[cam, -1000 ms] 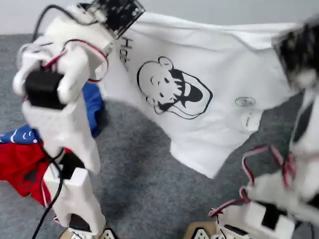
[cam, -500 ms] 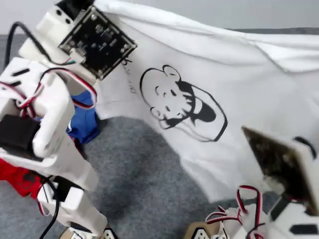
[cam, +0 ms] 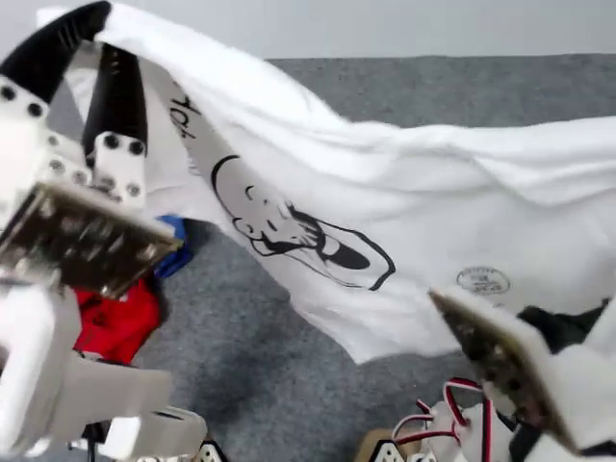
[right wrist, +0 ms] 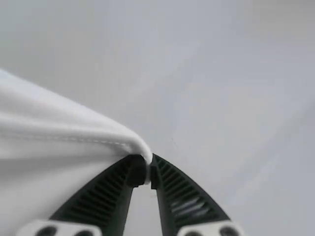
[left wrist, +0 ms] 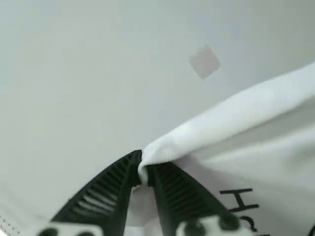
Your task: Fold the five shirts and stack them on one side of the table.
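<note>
A white shirt (cam: 404, 192) with a black cartoon print hangs stretched in the air between both arms, above the grey table. My left gripper (cam: 96, 19) is high at the left, shut on one corner of it; the left wrist view shows the black fingers (left wrist: 110, 189) pinching a fold of white shirt (left wrist: 206, 132). My right gripper (right wrist: 142, 178) is shut on another edge of the white shirt (right wrist: 59, 132). A red shirt (cam: 115, 322) and a blue shirt (cam: 173, 252) lie crumpled on the table at the left, partly hidden by the left arm.
The grey table (cam: 250, 385) shows below the hanging shirt and at the back right. The right arm's body (cam: 520, 375) fills the lower right corner, and the left arm's body (cam: 67, 318) stands at the lower left.
Both arms have risen and come toward the camera, lifting the white shirt higher. The shirt's print has swung left and tilted; the left gripper now points up at the top left.
</note>
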